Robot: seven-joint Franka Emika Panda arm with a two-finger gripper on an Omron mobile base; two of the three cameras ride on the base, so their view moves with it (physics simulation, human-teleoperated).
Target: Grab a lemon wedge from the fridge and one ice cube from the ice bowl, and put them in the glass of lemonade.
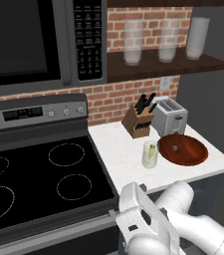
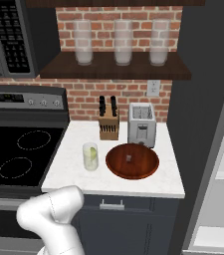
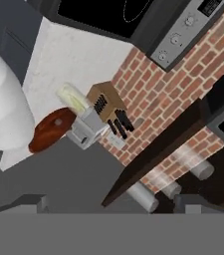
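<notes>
Lemonade stood ready on the white counter (image 2: 133, 187): the glass of lemonade (image 2: 90, 156) already had a yellow-green sliver, seemingly the lemon wedge (image 2: 92, 151), showing in it near the rim. Just beside it sat the ice bowl (image 2: 132, 161), a small cube (image 2: 129, 158) resting near its middle. So the lemon half looked done, I judged, and the ice step remained.

The arm was folded low in front of the counter, and in the hand view the claw's (image 3: 112, 203) two tips stood wide apart with nothing between them. Next it would need to swing up over the bowl, drop onto the cube, and close gently, since so small a piece could slip.

Behind stood a toaster (image 2: 142, 124) and a knife block (image 2: 108, 122). The fridge (image 2: 218, 164) rose at the right. The microwave (image 1: 39, 42) keypad's lettering was too blurred to read, and no brand showed.
</notes>
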